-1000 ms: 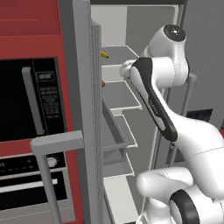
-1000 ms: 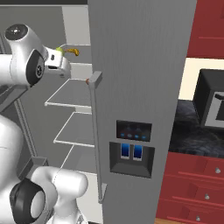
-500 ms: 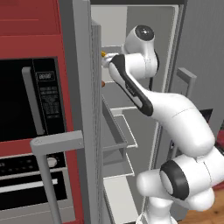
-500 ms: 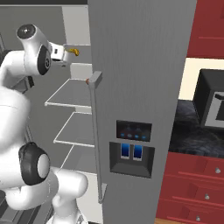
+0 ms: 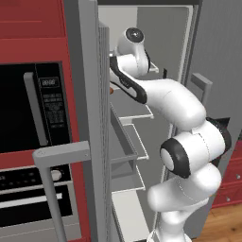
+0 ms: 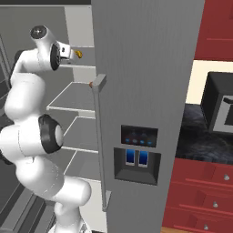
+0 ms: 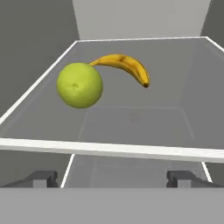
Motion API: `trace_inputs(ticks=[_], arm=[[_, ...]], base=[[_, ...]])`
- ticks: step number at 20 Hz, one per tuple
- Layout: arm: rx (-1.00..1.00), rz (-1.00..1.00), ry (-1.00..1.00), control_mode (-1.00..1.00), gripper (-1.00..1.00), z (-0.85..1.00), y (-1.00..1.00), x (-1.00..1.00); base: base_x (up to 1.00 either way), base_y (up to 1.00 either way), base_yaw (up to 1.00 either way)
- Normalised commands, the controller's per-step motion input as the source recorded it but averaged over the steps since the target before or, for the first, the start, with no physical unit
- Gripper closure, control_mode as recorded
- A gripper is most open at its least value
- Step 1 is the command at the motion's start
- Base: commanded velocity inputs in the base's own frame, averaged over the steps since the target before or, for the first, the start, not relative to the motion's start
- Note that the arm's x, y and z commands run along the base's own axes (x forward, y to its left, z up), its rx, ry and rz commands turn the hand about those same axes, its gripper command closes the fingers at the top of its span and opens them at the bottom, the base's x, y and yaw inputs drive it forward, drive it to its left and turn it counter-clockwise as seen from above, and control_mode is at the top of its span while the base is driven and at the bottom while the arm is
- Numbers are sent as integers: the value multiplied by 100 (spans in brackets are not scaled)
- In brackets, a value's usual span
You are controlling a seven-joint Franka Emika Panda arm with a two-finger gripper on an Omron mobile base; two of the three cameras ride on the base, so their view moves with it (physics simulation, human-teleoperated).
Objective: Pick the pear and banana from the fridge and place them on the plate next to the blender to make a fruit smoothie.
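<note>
The fridge [image 6: 145,68] stands open with my arm reaching into its upper part. On the top white shelf [image 7: 131,150] lies the curved yellow banana [image 7: 124,64], and its tip also peeks past my hand [image 6: 79,53]. A round yellow-green fruit [image 7: 79,85], seemingly the pear, sits just left of the banana, touching its stem end. A small orange bit shows one shelf lower, mostly hidden by the door edge. My gripper [image 7: 112,178] is open, short of the shelf's front rim, with nothing between its fingers [image 7: 41,177]. The plate and blender are out of view.
A black built-in oven [image 5: 28,108] in red cabinetry stands left of the fridge. The open door's bar handle [image 5: 61,153] juts out low in front. Door bins [image 5: 124,146] and lower shelves [image 5: 134,111] lie beneath my arm. The right door carries the blue-lit dispenser [image 6: 139,150].
My arm has swung further left into the fridge, bringing the hand up to the top shelf by the banana. The fruits have not moved.
</note>
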Motion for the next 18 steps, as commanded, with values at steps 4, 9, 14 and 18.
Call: trace_inputs(ticks=[4,9,14,18], arm=[[0,0,10,-100,-100,0,38,75],[0,0,6,-100,-100,0,31,34],[0,0,0,-100,-100,-19,5,36],[0,0,0,-100,-100,-6,3,43]], base=[[0,0,0],[0,0,0],[0,0,0],[0,0,0]])
